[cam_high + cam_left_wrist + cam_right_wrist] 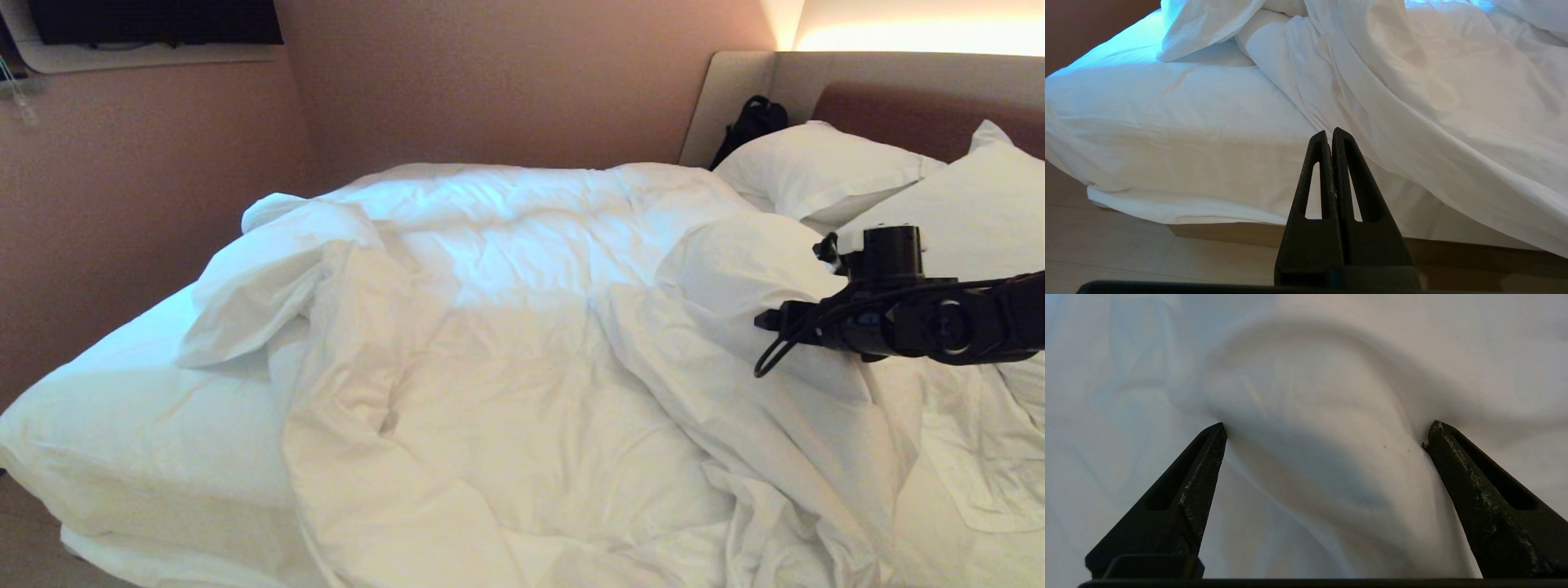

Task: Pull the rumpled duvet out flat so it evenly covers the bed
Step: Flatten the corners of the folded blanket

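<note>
1. Nearest, pale floor runs up to the tan base of the bed, whose near corner shows bare white sheet.
2. Low beside that corner hangs the left gripper, fingers pressed together on nothing, apart from the bedding.
3. Across most of the mattress lies the duvet, puffy, creased white cotton, bunched in folds, its edge spilling over the near side.
4. Over its right part the right gripper reaches in from the right, fingers spread wide, with a soft rounded hump of duvet between them. Both tips touch the cloth; nothing is pinched.
5. Beyond, two plump white pillows lean on a padded beige-and-brown headboard.
6. Behind the bed stands a pinkish wall; a warm light strip glows above the headboard.
</note>
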